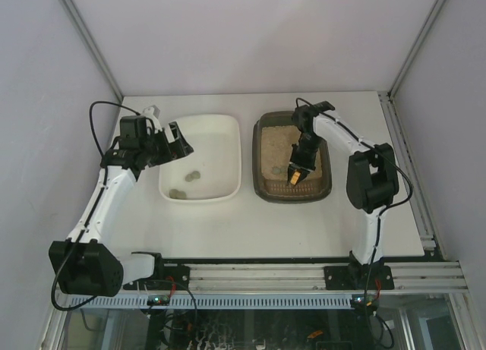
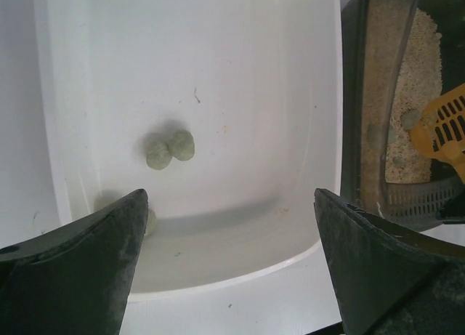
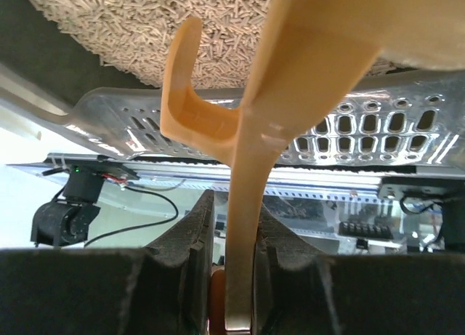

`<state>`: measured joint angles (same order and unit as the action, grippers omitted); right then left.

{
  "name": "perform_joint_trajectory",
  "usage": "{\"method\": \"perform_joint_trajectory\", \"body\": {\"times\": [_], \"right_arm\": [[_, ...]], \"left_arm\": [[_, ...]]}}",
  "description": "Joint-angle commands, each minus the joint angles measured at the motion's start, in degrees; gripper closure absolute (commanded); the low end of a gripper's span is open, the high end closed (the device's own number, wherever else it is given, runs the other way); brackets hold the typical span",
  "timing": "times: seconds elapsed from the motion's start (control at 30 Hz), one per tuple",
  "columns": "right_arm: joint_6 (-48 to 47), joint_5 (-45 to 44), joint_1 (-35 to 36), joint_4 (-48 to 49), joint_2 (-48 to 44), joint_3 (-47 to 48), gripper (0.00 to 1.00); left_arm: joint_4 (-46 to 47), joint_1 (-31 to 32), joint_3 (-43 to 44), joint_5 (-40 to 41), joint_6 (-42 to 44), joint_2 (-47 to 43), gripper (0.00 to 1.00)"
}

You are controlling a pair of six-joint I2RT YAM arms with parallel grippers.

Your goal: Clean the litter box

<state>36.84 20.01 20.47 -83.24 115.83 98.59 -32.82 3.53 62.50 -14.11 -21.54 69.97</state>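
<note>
The litter box [image 1: 257, 160] is a dark tray holding beige litter [image 1: 279, 146], right of centre. My right gripper [image 1: 298, 170] hangs over its near end, shut on the handle of an orange slotted scoop [image 1: 295, 180]. In the right wrist view the handle [image 3: 247, 197] is pinched between the jaws of the right gripper [image 3: 234, 226], with litter [image 3: 109, 22] and the box's perforated near wall [image 3: 363, 131] beyond. The left wrist view shows the box's rim [image 2: 352, 95], the scoop [image 2: 443, 128] and a grey-green clump [image 2: 410, 118] in the litter. My left gripper [image 2: 231, 197] is open and holds nothing.
A white tub [image 1: 228, 126] stands left of the litter box, with grey-green clumps [image 2: 171, 147] on its floor. My left gripper [image 1: 178, 141] hovers at the tub's left edge. The table ends at an aluminium rail [image 1: 304, 272] in front.
</note>
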Motion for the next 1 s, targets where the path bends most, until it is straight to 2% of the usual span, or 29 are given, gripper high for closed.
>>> {"method": "perform_joint_trajectory", "body": {"times": [0.0, 0.27, 0.7, 0.77, 0.97], "right_arm": [[-0.7, 7.6, -1.0, 14.0, -2.8, -5.4, 1.00], [-0.4, 11.1, -2.5, 29.3, -7.4, -15.5, 1.00], [-1.0, 20.6, -3.9, 38.4, -7.7, -20.3, 1.00], [-1.3, 20.4, -3.9, 38.0, -7.4, -20.9, 1.00], [-3.5, 12.1, -4.1, 29.3, -10.8, -21.0, 1.00]], "left_arm": [[0.8, -0.9, -1.9, 1.2, 3.2, -1.7, 0.00], [0.9, -1.8, -3.7, 1.5, 4.3, -3.0, 0.00], [0.6, -2.1, -5.0, 0.8, 5.1, -2.3, 0.00], [0.6, -2.0, -5.1, 0.8, 5.4, -2.3, 0.00], [0.4, -2.1, -6.2, 1.3, 6.6, -3.0, 0.00]]}}
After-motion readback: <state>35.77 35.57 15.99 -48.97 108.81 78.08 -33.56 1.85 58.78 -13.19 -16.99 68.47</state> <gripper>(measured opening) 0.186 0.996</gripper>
